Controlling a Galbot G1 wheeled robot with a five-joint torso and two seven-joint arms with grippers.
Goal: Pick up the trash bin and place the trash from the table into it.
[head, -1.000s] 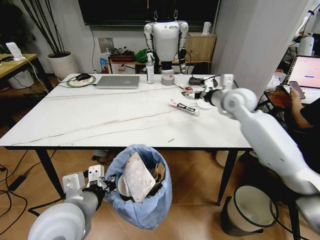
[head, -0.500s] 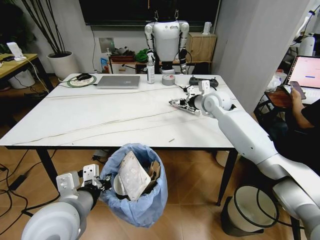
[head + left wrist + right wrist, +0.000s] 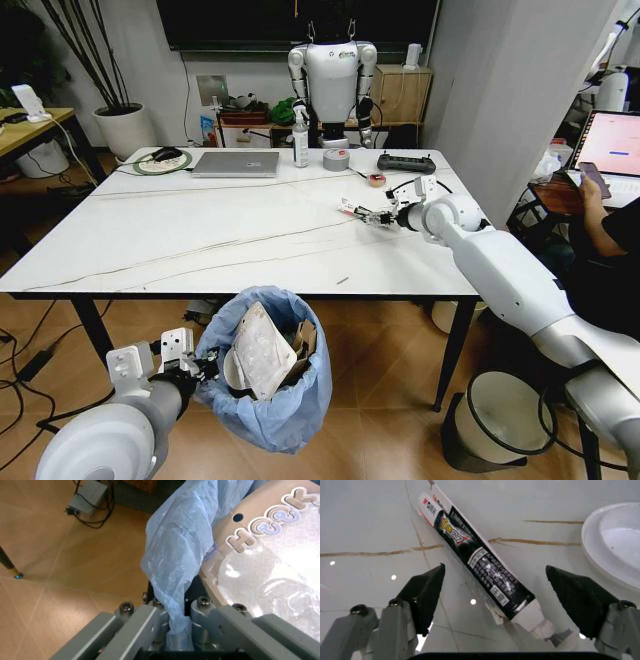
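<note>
Left gripper point(image 3: 196, 366) clamped on the blue bag rim of the bin point(image 3: 262, 370), held below the bench point(image 3: 200, 235) front edge; bin holds a white blister pack, cardboard, cup. On the bench's right side, right gripper point(image 3: 381, 216) spread wide, low over the wrapper point(image 3: 475, 557), which lies flat between its fingers point(image 3: 426, 592) without touching them. Wrapper is long and narrow, black with a white-red end, torn white end nearest the gripper, long axis pointing away from it toward bench centre. White dish point(image 3: 612, 543) just beside it
</note>
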